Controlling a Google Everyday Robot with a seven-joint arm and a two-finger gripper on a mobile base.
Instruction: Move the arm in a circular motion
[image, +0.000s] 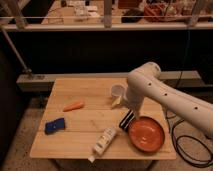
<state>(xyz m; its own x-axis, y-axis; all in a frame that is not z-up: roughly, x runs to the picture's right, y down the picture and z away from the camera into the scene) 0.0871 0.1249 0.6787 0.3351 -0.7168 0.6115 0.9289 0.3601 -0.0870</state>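
The thick cream-white arm (170, 100) with small dark dots reaches in from the right over the wooden table (80, 90). Its rounded joint (142, 80) hangs above the table's right half, partly covering a white cup (118, 91). The gripper (119, 102) is the small pale end just below the cup, well above the tabletop and pointing down. Nothing shows in its grasp.
On the table lie an orange carrot (73, 106), a blue object (54, 125), a white bottle (103, 141), a black object (127, 120) and an orange-red bowl (146, 134). Black cables (186, 145) lie on the floor at right. A railing (107, 25) runs behind.
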